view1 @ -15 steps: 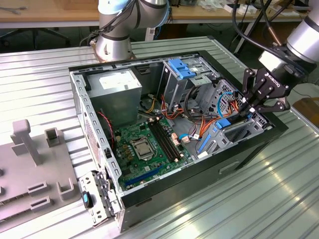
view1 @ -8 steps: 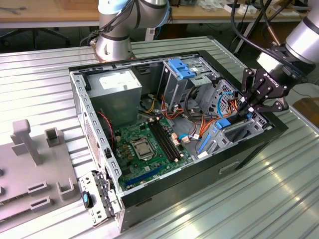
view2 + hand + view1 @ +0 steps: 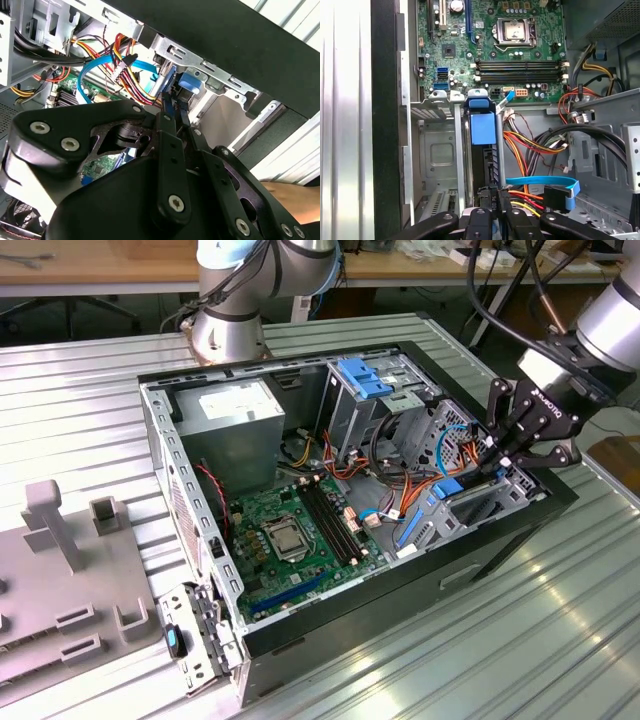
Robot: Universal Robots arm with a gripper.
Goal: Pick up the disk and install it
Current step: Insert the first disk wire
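Hand [image 3: 495, 199] is pinching narrow, black fingers [image 3: 487, 202] at the upper edge of the disk [image 3: 482, 132]. The disk is standing on edge inside the silver sheet-metal drive cage [image 3: 437, 150], at the front end of the open PC case [image 3: 380, 590]. It's sitting deep in the slot, though I can't tell if it's fully seated. Its blue plastic rail and flat square tab are facing up, with the dark metal body below them. In the exterior view the hand [image 3: 490, 455] is hanging over that cage on the exterior view's right. A flat blue ribbon cable [image 3: 545, 182] and a red/yellow/orange wire bundle [image 3: 530, 145] are lying just beside the disk. Green motherboard [image 3: 295, 530] is lying flat on the case floor. The case is sitting on a ribbed metal counter [image 3: 480, 640].
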